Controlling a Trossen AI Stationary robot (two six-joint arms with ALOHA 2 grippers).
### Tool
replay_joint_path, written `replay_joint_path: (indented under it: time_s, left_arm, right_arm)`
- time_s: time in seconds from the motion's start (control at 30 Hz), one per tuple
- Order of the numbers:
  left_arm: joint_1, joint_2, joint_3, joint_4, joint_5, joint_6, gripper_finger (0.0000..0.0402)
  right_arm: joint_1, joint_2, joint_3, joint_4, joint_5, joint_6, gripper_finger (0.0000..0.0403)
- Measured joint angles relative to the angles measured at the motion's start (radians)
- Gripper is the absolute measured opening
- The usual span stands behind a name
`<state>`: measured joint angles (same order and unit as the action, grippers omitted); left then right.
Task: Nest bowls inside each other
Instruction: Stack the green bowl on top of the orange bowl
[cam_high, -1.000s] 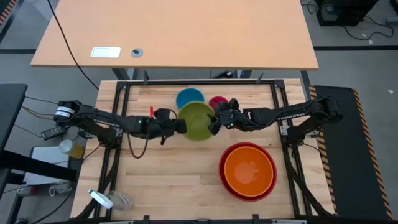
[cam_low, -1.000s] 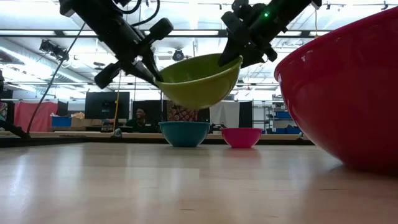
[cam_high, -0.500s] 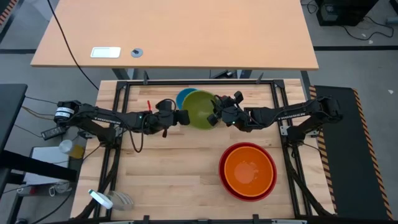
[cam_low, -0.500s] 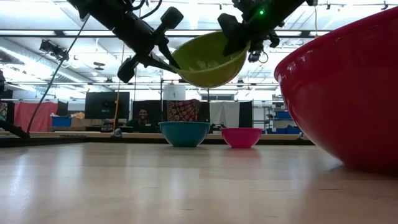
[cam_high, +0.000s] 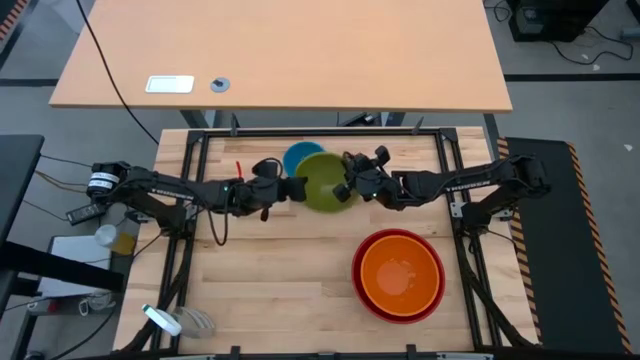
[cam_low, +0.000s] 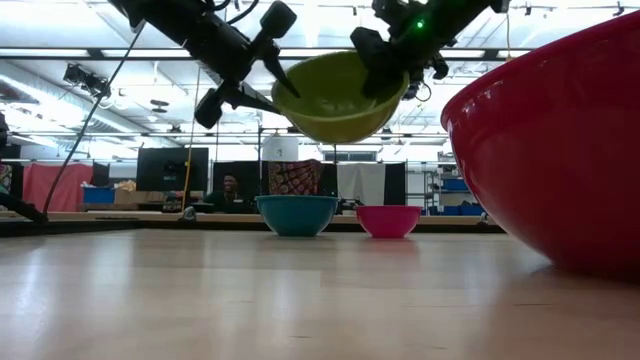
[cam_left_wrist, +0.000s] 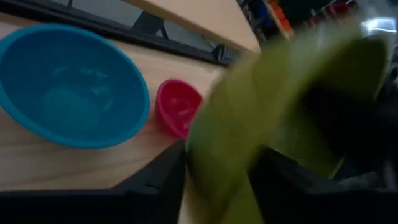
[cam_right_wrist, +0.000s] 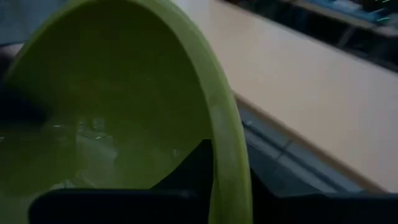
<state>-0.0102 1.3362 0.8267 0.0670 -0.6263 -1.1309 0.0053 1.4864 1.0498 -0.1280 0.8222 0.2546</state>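
Observation:
The lime green bowl (cam_high: 323, 182) hangs high above the table, slightly tilted, between my two grippers. My right gripper (cam_high: 343, 188) is shut on its right rim. My left gripper (cam_high: 296, 188) stands open at the left rim (cam_left_wrist: 214, 134), with one finger on either side. The blue bowl (cam_low: 297, 214) and the small pink bowl (cam_low: 388, 220) stand side by side on the table near its far edge, under and behind the green one. The orange bowl (cam_high: 400, 274) sits inside the red bowl (cam_high: 362, 292) at the near right. My right gripper pinches the green bowl's rim on its right side (cam_right_wrist: 231, 140), one finger inside the bowl (cam_right_wrist: 189, 165) and one outside. The fingers come nearly level from the table's right. The bowl is lifted clear of the table, mouth up and slightly tilted. My left gripper has the left rim between its open fingers; I cannot tell whether they touch it.
A black metal frame (cam_high: 300, 133) runs along the table's far edge and sides. The near left of the wooden table top (cam_high: 270, 290) has free room. A larger desk (cam_high: 280, 60) stands beyond the far edge.
The green bowl has risen and gone toward the far edge, over the blue bowl, and has tipped a little. My right gripper has shut on its right rim. My left gripper has moved up and toward the far edge with the bowl, then opened around the left rim.

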Motion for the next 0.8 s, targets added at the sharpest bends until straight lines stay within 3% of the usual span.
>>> replay_joint_path:
  time_s: [0.13,0.3,0.53,0.8]
  left_arm:
    - [0.000,-0.001,0.003,0.019,0.009,0.039,0.0225]
    - [0.000,0.000,0.003,0.090,0.030,0.147,0.0260]
    - [0.000,0.000,0.001,0.156,0.056,0.234,0.0269]
    - [0.000,-0.033,0.001,0.192,0.056,0.264,0.0269]
  right_arm:
    - [0.002,0.004,-0.001,-0.005,-0.039,0.000,0.0066]
    - [-0.002,0.002,-0.002,-0.028,-0.037,0.003,0.0057]
    - [-0.010,-0.025,-0.001,-0.163,-0.114,0.085,0.0056]
    - [-0.029,-0.197,-0.001,-0.350,-0.371,0.143,0.0056]
